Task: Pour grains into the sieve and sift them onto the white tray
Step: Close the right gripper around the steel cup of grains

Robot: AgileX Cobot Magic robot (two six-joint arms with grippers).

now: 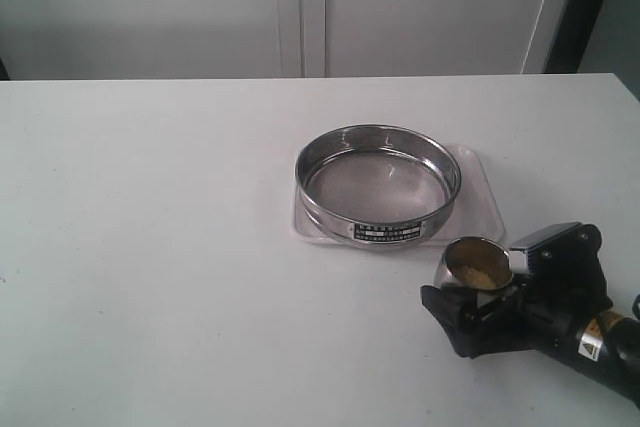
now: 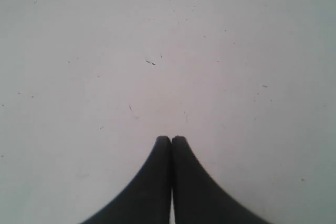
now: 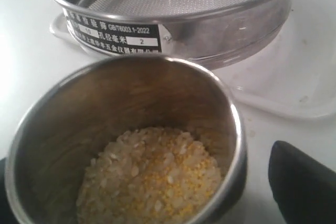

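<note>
The steel sieve (image 1: 376, 183) sits empty on the white tray (image 1: 482, 195) right of the table's middle; its label faces the front. Just in front of it stands a small steel cup (image 1: 460, 275) holding the yellow and whitish grains (image 1: 479, 266). My right gripper (image 1: 482, 285) is open, its fingers on either side of the cup. In the right wrist view the cup (image 3: 58, 124) with the grains (image 3: 152, 177) fills the foreground, one finger (image 3: 302, 184) stands apart from its rim, and the sieve (image 3: 173, 19) and tray (image 3: 294, 82) lie beyond. My left gripper (image 2: 171, 139) is shut over bare table.
The white table (image 1: 150, 227) runs wide to the left and front of the sieve. A pale wall stands behind its far edge. The left arm does not show in the exterior view.
</note>
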